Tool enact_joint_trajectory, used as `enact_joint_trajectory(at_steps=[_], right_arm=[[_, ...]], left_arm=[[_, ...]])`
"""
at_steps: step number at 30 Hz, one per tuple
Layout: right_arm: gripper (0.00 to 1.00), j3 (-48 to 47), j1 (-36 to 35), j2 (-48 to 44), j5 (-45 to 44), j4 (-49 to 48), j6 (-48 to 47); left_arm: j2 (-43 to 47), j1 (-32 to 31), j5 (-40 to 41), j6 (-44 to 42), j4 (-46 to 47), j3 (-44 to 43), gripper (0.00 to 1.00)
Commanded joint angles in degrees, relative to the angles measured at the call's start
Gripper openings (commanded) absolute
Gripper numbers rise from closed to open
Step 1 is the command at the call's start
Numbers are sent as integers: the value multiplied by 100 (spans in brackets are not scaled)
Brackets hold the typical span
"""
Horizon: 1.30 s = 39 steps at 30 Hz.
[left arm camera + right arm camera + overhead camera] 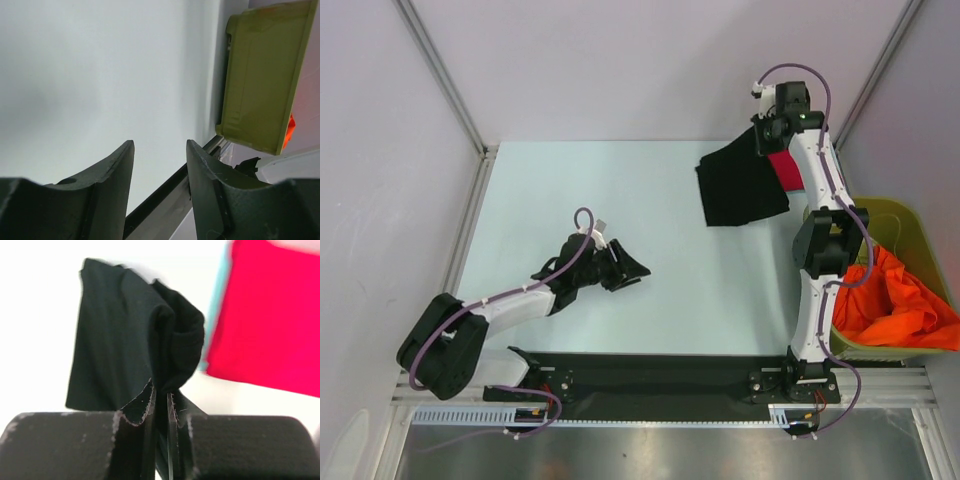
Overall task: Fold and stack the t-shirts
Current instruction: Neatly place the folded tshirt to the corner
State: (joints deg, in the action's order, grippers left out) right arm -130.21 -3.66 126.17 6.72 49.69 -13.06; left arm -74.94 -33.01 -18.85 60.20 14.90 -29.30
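Note:
The black t-shirt (740, 182) hangs folded at the far right of the table, its top edge lifted. My right gripper (767, 135) is shut on that edge; in the right wrist view the black cloth (125, 355) is pinched between my fingertips, gripper (161, 392). The red t-shirt (785, 168) lies under and beside the black one, partly hidden by my right arm; it fills the right of the right wrist view (270, 315). The orange t-shirt (895, 300) is bunched in the bin. My left gripper (632, 270) is open and empty low over the table's middle, also seen in the left wrist view (160, 150).
The olive-green bin (905, 225) stands at the table's right edge, beside my right arm; it shows in the left wrist view (260, 80). A black rail (650, 365) runs along the near edge. Metal frame posts stand at the far corners.

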Motion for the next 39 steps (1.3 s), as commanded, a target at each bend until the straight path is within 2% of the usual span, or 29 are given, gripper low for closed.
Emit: enact_joint_trajectory(at_steps=[1, 8, 14, 20, 28, 39], right_arm=[[0, -241, 23, -365, -575, 77, -925], [0, -566, 181, -260, -1022, -355, -1603], [0, -971, 234, -172, -962, -399, -2288], [0, -1041, 234, -233, -909, -390, -2394], [0, -1068, 322, -242, -821, -671, -2631], [0, -1217, 735, 4, -532, -1039, -2799]], left_arm=[[-47, 67, -294, -316, 39, -146, 51], [-144, 172, -655, -509, -39, -120, 51], [-170, 234, -892, -589, 74, -76, 51], [-223, 269, -971, -887, -241, -392, 51], [-267, 304, -1077, -896, -329, -375, 51], [-372, 340, -1147, -975, -566, -498, 51]])
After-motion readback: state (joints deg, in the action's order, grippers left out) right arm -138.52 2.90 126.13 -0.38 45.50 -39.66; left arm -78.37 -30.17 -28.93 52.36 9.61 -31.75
